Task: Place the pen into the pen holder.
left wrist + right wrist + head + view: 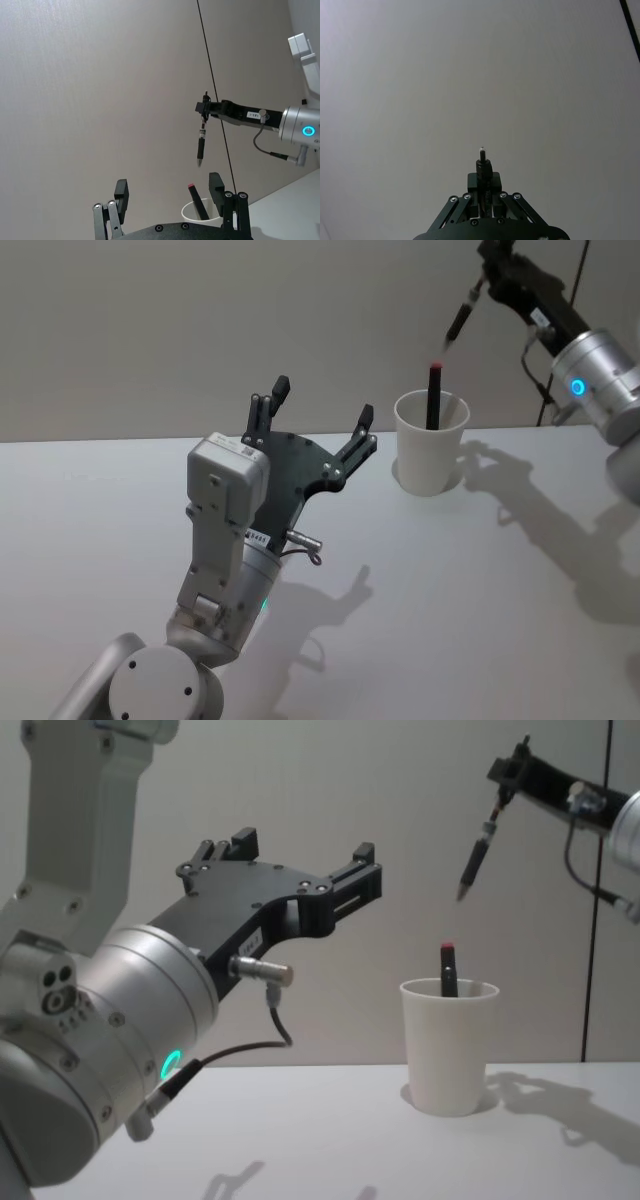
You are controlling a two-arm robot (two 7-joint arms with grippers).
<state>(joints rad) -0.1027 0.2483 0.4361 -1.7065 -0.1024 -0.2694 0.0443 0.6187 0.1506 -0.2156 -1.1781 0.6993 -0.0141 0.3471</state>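
One red-tipped pen [433, 395] already stands in the pen holder [430, 445]; my right tool [508, 782] grasps a black pen [475, 858] above it, undropped, left tool [315, 420] released, idle.

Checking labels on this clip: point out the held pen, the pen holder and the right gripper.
pen [477, 853], chest view, on its barrel.
pen holder [446, 1055], chest view, on its wall.
right gripper [204, 108], left wrist view, between its fingertips.
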